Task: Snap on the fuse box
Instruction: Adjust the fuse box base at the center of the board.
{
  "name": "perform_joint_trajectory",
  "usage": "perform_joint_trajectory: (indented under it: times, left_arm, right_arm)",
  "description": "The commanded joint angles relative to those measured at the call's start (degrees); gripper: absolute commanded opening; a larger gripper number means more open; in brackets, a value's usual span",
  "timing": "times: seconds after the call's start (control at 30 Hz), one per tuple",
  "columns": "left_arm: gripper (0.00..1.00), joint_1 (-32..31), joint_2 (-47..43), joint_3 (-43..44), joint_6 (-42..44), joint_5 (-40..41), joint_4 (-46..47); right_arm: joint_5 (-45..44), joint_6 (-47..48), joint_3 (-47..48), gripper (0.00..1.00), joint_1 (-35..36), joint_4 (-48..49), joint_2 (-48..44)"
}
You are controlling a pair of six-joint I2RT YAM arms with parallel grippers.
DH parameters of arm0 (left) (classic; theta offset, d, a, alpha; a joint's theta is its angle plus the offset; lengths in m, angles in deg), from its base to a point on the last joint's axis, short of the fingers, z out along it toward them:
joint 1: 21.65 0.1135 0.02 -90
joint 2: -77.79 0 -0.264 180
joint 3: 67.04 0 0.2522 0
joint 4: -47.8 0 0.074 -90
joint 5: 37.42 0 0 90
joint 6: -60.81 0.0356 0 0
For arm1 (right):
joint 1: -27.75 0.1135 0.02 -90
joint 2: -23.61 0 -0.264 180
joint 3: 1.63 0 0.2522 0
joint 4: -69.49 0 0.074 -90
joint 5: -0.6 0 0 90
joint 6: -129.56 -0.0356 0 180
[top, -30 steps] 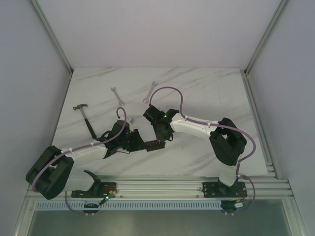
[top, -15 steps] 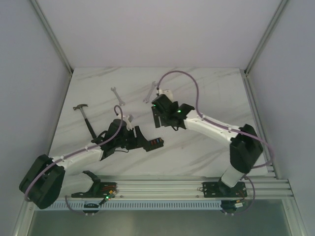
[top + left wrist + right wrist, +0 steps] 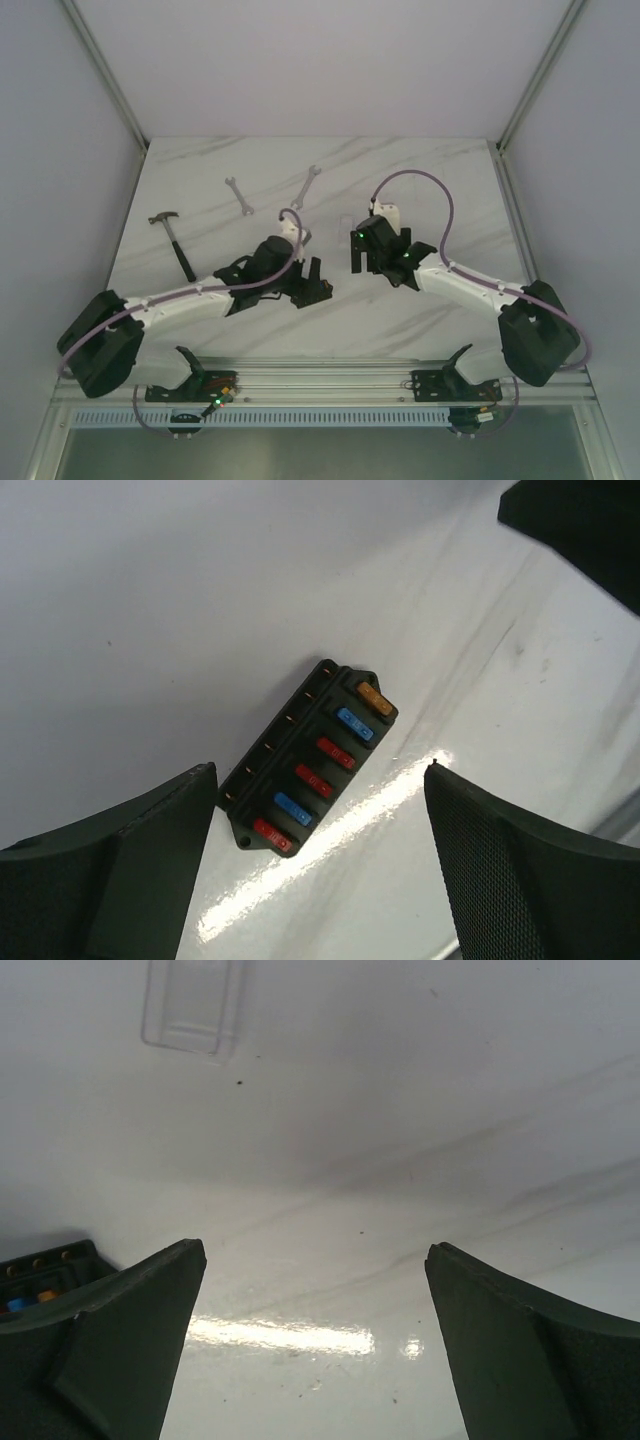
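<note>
The fuse box (image 3: 310, 770) is a small black box lying flat on the marble table, with a row of red, blue and orange fuses showing. My left gripper (image 3: 318, 775) hovers over it, open, its fingers either side and clear of it. In the top view the fuse box (image 3: 320, 291) sits just beyond the left gripper (image 3: 308, 273). My right gripper (image 3: 358, 256) stands open to its right with nothing between the fingers. The right wrist view shows the right gripper (image 3: 315, 1250) over bare table, a corner of the fuse box (image 3: 45, 1268) at lower left, and a thin clear cover (image 3: 193, 1005) lying apart.
A hammer (image 3: 173, 240) lies at the left of the table. Two wrenches (image 3: 238, 195) (image 3: 307, 186) lie near the back. The clear cover (image 3: 347, 221) is faint on the marble behind the right gripper. An aluminium rail (image 3: 320, 380) runs along the near edge.
Both grippers have opened and the left one has let go of the fuse box, which stays on the table. The right arm has drawn back to the right; the left gripper has shifted slightly right.
</note>
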Motion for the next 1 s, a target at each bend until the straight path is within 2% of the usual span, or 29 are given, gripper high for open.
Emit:
perform_joint_trajectory:
  times: [0.0,0.27,0.43,0.6,0.8,0.97]
  left_arm:
    - [0.93,-4.4,5.29,3.2,9.11,9.99,-1.46]
    - [0.89,-7.09,14.54,7.6,11.06,10.94,-1.39]
    - [0.81,-7.19,16.17,8.33,9.3,13.3,-1.59]
    - [0.59,-5.01,16.4,9.43,1.79,17.47,-2.46]
    - [0.58,-0.8,20.85,14.6,-11.2,22.33,-9.04]
    - [0.56,2.84,24.89,17.67,-22.98,20.63,-12.0]
  right_arm:
    - [-1.42,-1.25,-3.12,1.0,-1.15,5.63,-2.13]
    - [-0.88,-0.69,-4.49,1.0,-2.18,6.32,-1.89]
    - [-1.03,-0.03,-4.58,1.0,-2.41,6.55,-1.08]
    - [-1.12,0.44,-4.25,1.0,-2.54,6.63,-0.36]
    - [-1.5,1.01,-3.35,1.0,-2.47,6.46,0.68]
    - [-1.32,1.91,-1.44,1.0,-2.54,6.54,2.53]
